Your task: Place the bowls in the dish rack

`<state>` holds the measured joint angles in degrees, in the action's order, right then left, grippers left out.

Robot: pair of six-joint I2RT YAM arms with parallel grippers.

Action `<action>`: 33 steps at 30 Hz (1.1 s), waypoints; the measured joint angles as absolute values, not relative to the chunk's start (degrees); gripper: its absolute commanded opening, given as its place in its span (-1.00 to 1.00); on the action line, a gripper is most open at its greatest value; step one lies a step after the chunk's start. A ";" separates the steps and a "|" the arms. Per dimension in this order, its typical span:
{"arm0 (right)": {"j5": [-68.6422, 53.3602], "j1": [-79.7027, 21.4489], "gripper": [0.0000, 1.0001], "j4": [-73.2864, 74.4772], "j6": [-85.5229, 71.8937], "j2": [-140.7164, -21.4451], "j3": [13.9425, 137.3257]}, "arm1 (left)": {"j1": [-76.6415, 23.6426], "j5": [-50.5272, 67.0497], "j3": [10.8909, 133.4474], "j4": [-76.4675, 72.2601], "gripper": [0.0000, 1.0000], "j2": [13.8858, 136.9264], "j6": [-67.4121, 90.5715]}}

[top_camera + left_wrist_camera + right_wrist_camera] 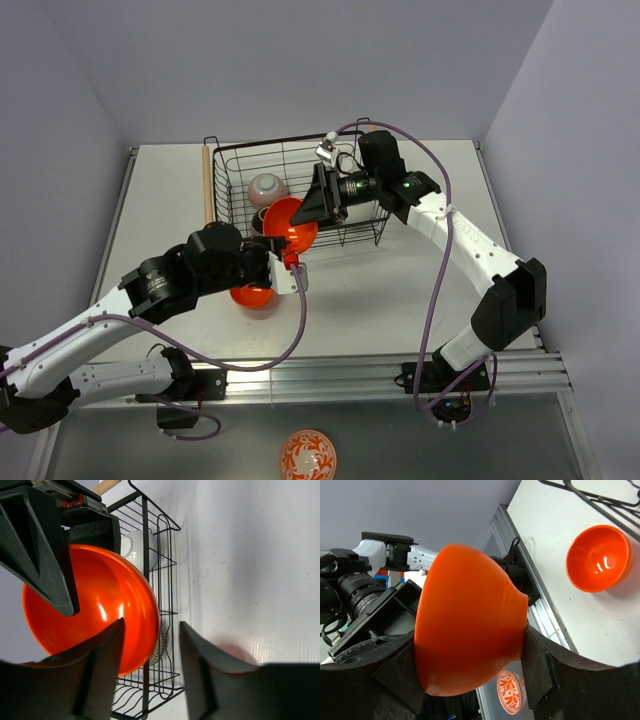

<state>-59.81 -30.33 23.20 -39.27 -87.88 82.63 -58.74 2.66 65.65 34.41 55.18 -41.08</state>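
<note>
Between the fingers of my right pincer (470,645): one glossy orange bowl (470,600), tipped on its side and clamped firm (the exact pad contact is hidden behind the bowl body). It hangs over the near edge of the dish rack (360,225), not yet set down. Beyond that pincer, inside the rack, sits a pale bowl (266,188). My left pincer (151,625) is spread wide with nothing in it, just beside the held bowl on the near side. Below and behind the left pincer, the second orange bowl (597,557) stands upright on the surface (380,300).

Handling guess: rigid, fairly light, glazed so slick, and likely to chip on wire if dropped. I'd take the next one by the rim wall, one finger inside and one outside, then lower it gently onto the ridged bottom.
</note>
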 measured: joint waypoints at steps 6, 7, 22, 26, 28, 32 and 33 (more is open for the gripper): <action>-57.69 -28.25 -1.00 25.12 -36.16 -87.88 82.76 | -58.74 2.02 65.34 33.39 0.35 54.68 -40.18; -56.75 -27.66 -1.00 26.02 -35.11 -87.88 83.09 | -58.74 1.98 65.34 33.26 0.56 54.63 -39.62; -31.35 -23.11 -1.00 35.70 -4.73 -90.48 105.21 | -44.23 14.39 78.83 30.17 0.94 57.89 -11.88; -26.13 -23.11 -1.00 35.40 8.12 -93.21 107.66 | -35.57 19.81 83.50 27.90 0.94 61.65 -1.26; -24.93 -23.11 -1.00 34.76 14.20 -95.13 107.74 | -32.12 21.85 83.61 27.03 0.93 62.63 3.14; -23.51 -23.35 -1.00 33.06 26.39 -99.61 107.68 | -27.79 25.10 81.95 25.54 0.93 63.16 9.63; -23.33 -23.44 -1.00 32.60 29.30 -100.57 107.68 | -26.79 25.71 81.34 25.02 0.93 63.09 10.90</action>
<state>-23.33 -23.44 32.60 29.30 -100.57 107.68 -26.79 25.71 81.34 25.02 63.09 10.90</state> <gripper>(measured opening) 0.703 0.967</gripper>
